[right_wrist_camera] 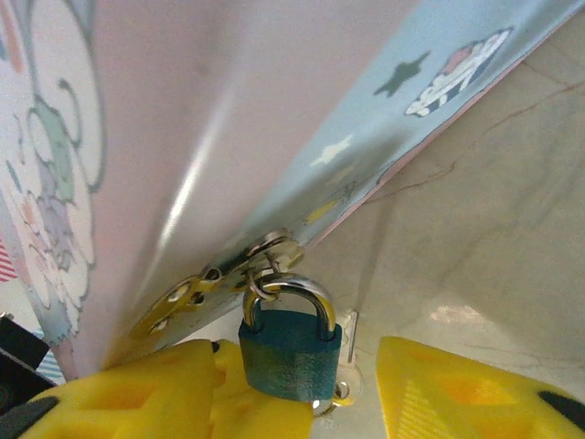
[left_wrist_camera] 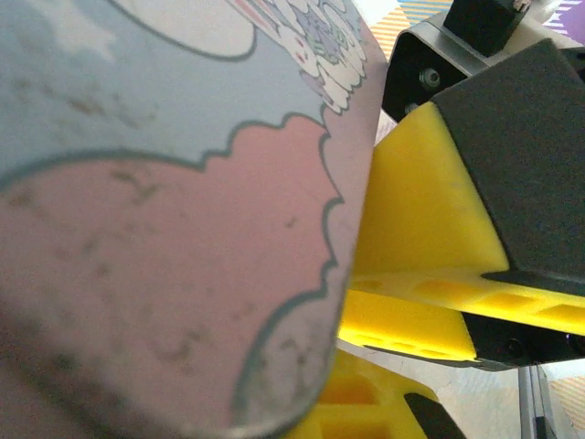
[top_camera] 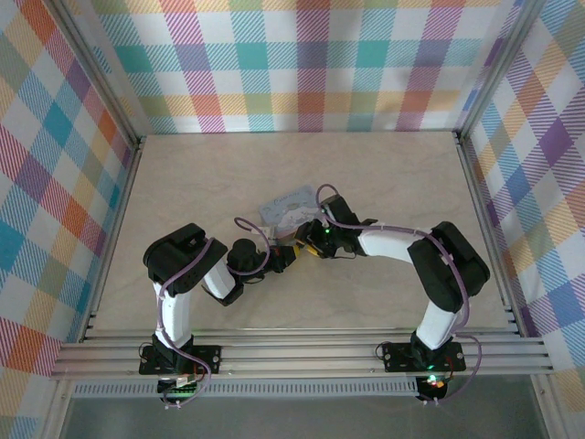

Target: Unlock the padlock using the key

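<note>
tin: on the table, near its middle | padlock: hanging under tin's edge, against one finger of my right gripper | key: under tin's edge too, just beside padlock

**Top view:** Illumination is bright, even and diffuse, falling from above. The pale marble-look tabletop carries only soft, short shadows beneath the white-and-black robot arms. Focus is sharp throughout. The aluminium frame posts lean outward at the edges, which indicates wide-angle distortion.

**Left wrist view:** The pale blue and pink cartoon-printed tin sits too close to the lens and renders soft.

**Right wrist view:** A white glare streak crosses the tin's face. The silver shackle of the small teal padlock glints. A bright patch reflects off the tabletop. The yellow fingertips of the right gripper are blurred.
</note>
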